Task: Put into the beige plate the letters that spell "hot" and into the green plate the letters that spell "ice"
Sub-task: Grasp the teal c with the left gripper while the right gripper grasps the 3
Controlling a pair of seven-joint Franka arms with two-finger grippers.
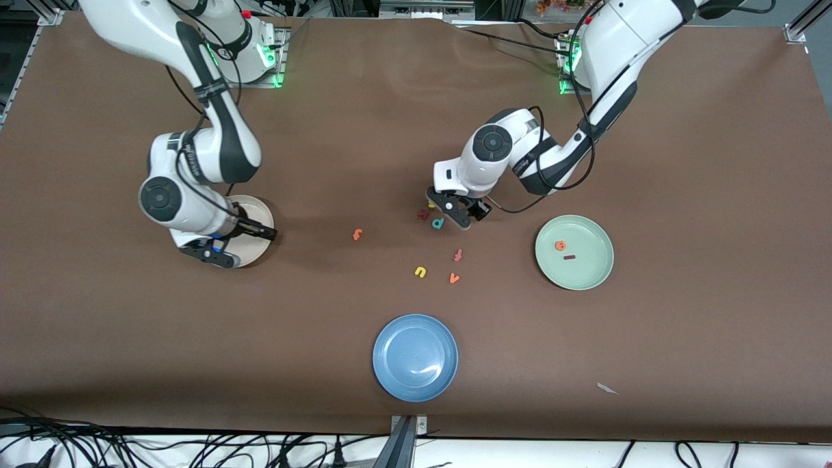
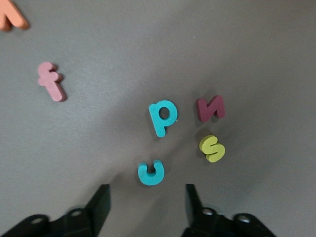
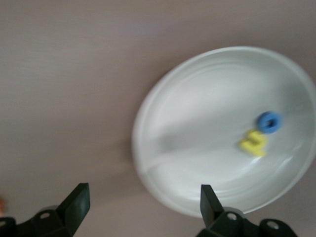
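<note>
Teal foam c (image 2: 151, 173) lies between the left end effector (image 2: 147, 205) fingers, spread; light, soft: pinch its outer curve. Right end effector (image 3: 143, 207), apparently released, hangs over beige plate (image 3: 163, 148).

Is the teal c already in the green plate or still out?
Out. The teal c lies on the table; the green plate holds only two letters.

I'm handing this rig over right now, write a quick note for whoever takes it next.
Left hand: open, low over the teal c, nothing held.
Right hand: open and empty above the beige plate.
Done: blue o and yellow h lie in the beige plate; orange e and dark red i lie in the green plate.
Left: teal c into the green plate; orange t, on the table between the beige plate and the letter cluster, into the beige plate.
</note>
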